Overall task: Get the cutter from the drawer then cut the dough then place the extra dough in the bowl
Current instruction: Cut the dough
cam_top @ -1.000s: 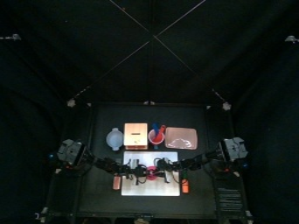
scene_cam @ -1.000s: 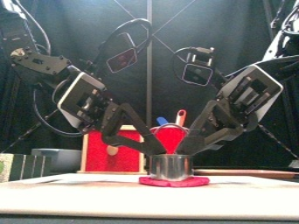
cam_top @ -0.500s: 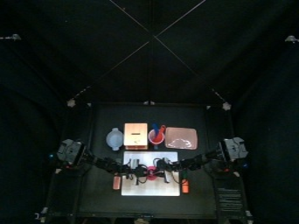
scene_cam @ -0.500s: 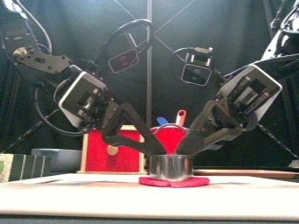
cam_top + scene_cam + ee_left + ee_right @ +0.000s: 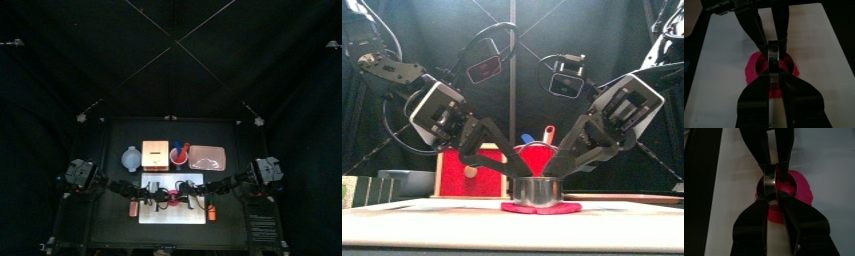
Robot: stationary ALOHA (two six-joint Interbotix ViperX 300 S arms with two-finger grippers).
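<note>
Left gripper point(image 5: 512, 175) and right gripper point(image 5: 561, 175) both clamp narrow on the cutter point(image 5: 537, 190) handle from opposite sides. Cutter stands below them on the dough point(image 5: 543, 208); bare board point(image 5: 724, 60) lies open around, edges well apart.

left gripper point(image 5: 510, 178), right gripper point(image 5: 565, 177) tight around cutter point(image 5: 537, 190)

You look into a booth hung with black curtains. The back curtain point(image 5: 171, 60) fills the whole space behind the table, and the side curtains close it in on the left point(image 5: 34, 150) and on the right point(image 5: 314, 150). The small black table point(image 5: 227, 132) stands between them, its top dark. The light is low, so the curtains show you little detail.
</note>
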